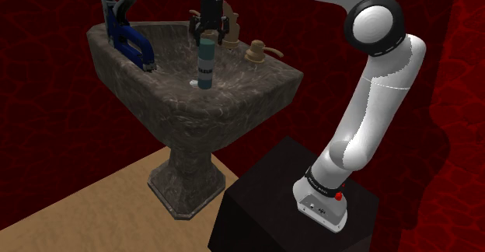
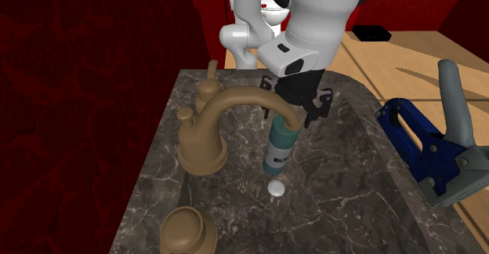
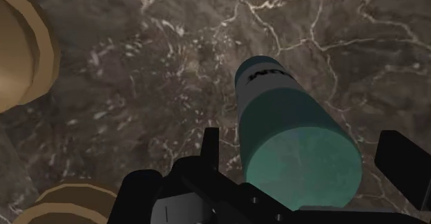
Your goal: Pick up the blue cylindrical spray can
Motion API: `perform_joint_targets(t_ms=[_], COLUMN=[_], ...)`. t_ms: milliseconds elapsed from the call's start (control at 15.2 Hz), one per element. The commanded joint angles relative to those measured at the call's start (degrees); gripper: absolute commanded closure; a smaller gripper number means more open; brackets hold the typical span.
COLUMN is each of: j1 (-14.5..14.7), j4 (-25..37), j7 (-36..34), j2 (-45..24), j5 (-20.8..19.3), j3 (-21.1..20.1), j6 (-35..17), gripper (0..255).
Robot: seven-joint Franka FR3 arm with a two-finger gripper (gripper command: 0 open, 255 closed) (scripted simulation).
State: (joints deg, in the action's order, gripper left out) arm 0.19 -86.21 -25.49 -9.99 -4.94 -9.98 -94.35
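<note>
A blue-green spray can (image 1: 207,64) (image 2: 280,144) (image 3: 290,119) with a dark label band stands upright in the dark marbled sink basin (image 1: 256,95) (image 2: 353,205), beside the small white drain (image 1: 194,81) (image 2: 276,187). My black gripper (image 1: 208,39) (image 2: 291,111) (image 3: 300,153) is lowered over the can's top. Its fingers straddle the upper end, one on each side, with a narrow gap showing between each finger and the can. I cannot tell whether the can's base touches the basin floor.
A brown faucet (image 2: 227,111) (image 1: 254,52) (image 3: 21,50) arches over the basin right next to the can. A blue and grey staple gun (image 1: 128,33) (image 2: 427,150) lies on the sink's rim. The sink stands on a pedestal by my black stand (image 1: 264,204); dark red walls surround it.
</note>
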Motion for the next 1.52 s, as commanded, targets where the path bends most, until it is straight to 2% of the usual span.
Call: perform_joint_targets(t_ms=[0, 264, 330, 924, 1452], j1=[-0.04, -0.10, -0.08, -0.09, 0.13], j4=[-1.88, -4.09, -3.99, -4.08, 3.24], j7=[-0.13, -0.22, -0.24, -0.22, 0.04], j2=[0.27, 0.43, 0.43, 0.43, -0.42], j5=[0.02, 0.03, 0.03, 0.03, -0.08], j3=[0.01, 0.04, 0.02, 0.04, -0.05], j6=[-1.62, -3.66, -3.56, -3.66, 2.82], gripper=[0, 0, 255, 255, 255])
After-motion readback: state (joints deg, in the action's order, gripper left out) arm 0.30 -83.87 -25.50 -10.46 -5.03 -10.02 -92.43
